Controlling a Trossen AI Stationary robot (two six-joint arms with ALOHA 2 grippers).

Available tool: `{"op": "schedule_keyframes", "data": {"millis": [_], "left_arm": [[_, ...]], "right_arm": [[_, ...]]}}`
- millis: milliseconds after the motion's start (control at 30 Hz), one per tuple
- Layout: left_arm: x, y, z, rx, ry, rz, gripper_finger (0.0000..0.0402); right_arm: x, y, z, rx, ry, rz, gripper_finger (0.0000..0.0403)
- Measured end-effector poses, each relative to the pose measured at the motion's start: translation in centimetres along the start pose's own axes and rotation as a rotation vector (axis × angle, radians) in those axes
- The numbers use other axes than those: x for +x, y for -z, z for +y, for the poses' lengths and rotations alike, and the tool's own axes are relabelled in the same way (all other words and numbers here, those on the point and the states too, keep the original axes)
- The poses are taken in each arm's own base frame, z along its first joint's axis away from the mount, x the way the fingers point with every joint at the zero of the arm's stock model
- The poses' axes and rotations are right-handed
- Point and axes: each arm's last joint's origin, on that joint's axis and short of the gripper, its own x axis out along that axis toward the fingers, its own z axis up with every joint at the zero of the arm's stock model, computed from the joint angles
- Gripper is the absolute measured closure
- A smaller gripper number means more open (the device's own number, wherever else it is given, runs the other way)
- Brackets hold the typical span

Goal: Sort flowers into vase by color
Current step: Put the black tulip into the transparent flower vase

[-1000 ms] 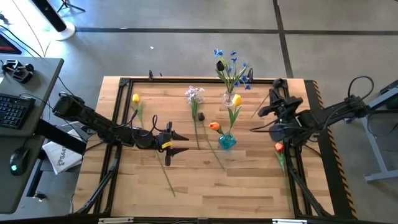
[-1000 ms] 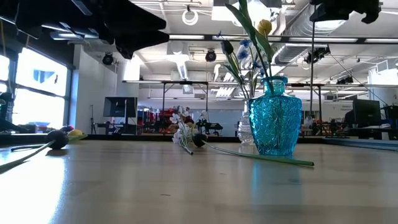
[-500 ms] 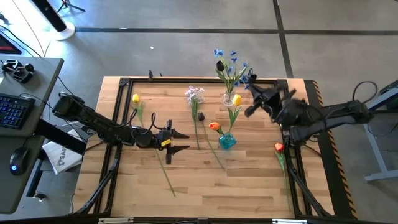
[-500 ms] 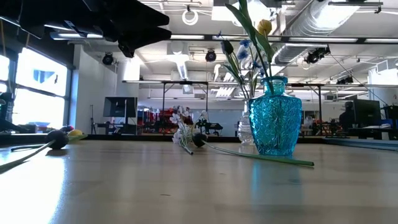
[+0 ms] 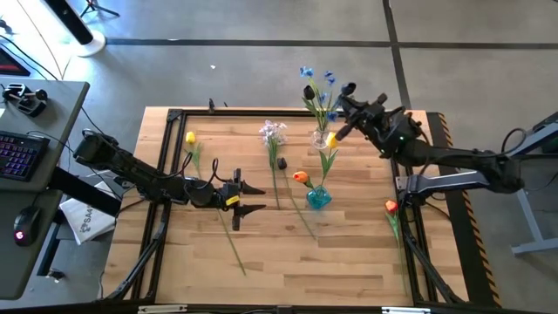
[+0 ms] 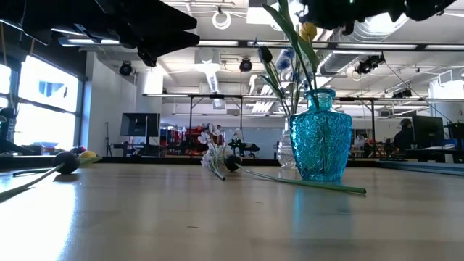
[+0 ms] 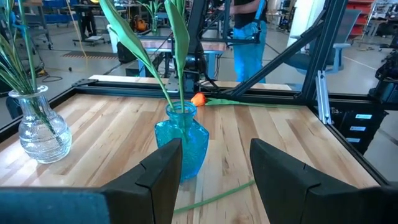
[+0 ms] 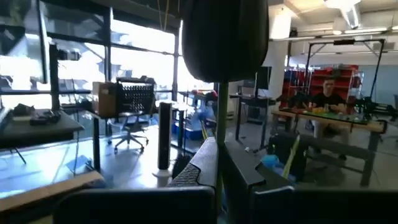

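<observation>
My right gripper [image 5: 347, 111] hangs high near the table's far edge, just right of the clear vase [image 5: 323, 137], and is shut on a near-black flower [image 8: 224, 37]. The clear vase [image 7: 38, 127] holds blue flowers [image 5: 328, 78] and a near-black one [image 5: 308, 92]. The blue vase [image 5: 318, 198] holds a yellow flower [image 5: 331, 139]. Yellow [image 5: 190, 138], lilac-white [image 5: 272, 131], near-black [image 5: 281, 162] and orange [image 5: 301, 177] flowers lie flat on the table. My left gripper [image 5: 255, 198] hovers open, left of the blue vase [image 7: 181, 140]. My right gripper pinches the flower's thin green stem [image 8: 219, 127] between its two fingers, a little below the dark head. The stem stands across the fingers with the head upward. The flower is lifted clear of the table; its lower stem is hidden by the gripper.
An orange-red flower [image 5: 391, 207] lies on the right frame rail. A loose green stem [image 5: 234, 237] lies on the near left of the table. A black frame [image 5: 174, 115] borders the tabletop. Bare wood lies near the front edge [image 5: 331, 270]. A person in blue stands beyond the table [image 7: 249, 37].
My right gripper has swung from the table's right side toward the far edge and left, carrying the near-black flower up beside the clear vase. The left arm and the flowers on the table have kept still.
</observation>
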Motion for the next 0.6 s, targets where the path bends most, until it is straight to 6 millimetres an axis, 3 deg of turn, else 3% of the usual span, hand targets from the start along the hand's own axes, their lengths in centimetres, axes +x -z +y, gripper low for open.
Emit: {"op": "schedule_keyframes", "data": {"millis": [400,600], "left_arm": [[0.0,0.0,0.0,-0.016,-0.001,0.001,0.0225],[0.0,0.0,0.0,-0.015,-0.002,0.005,0.0225]], "right_arm": [[0.2,1.2,-0.1,0.048,0.003,0.049,0.0396],[0.1,2.0,0.1,0.022,-0.041,0.132,0.0316]]}}
